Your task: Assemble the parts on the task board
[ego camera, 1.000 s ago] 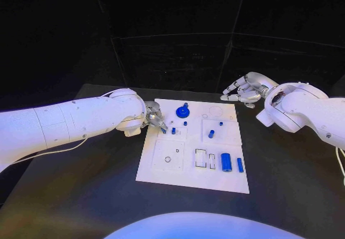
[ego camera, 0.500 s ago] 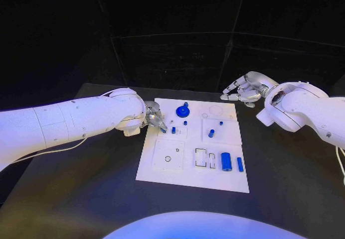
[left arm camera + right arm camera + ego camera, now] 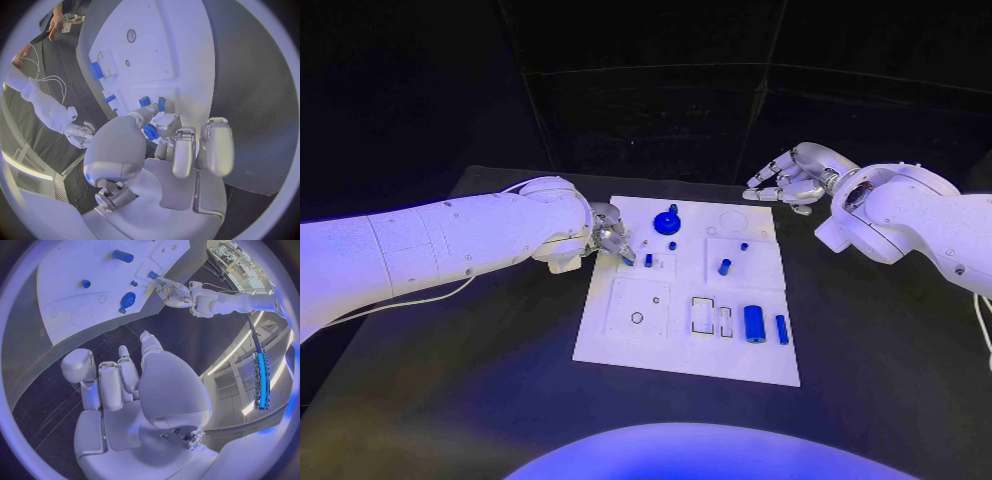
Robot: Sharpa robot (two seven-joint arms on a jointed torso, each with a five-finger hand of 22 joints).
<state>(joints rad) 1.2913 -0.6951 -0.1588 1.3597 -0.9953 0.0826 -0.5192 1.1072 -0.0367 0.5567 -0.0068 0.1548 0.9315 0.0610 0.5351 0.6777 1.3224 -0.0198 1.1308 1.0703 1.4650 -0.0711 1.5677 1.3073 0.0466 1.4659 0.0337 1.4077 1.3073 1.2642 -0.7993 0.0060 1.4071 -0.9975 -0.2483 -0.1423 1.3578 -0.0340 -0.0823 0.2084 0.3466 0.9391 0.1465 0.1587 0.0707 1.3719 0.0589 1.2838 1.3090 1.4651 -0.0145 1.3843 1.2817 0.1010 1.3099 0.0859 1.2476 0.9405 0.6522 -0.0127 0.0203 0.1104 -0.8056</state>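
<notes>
On the near part of the task board (image 3: 678,345): a large blue cylinder (image 3: 754,325) lying flat. Further back, at the board's left edge: left hand (image 3: 610,241), fingertips pinching a small blue part (image 3: 627,261). Beyond the far right corner: right hand (image 3: 788,180), fingers loosely spread, holding nothing.

setting: robotics lab / test cell
surface: matte black table (image 3: 473,400), lower half of head view
backdrop: black panelled wall (image 3: 661,110), upper half of head view
fixture: flat white rectangular task board (image 3: 646,345), frame centre
lighting: long ceiling light strips (image 3: 240,347), right edge of right wrist view
</notes>
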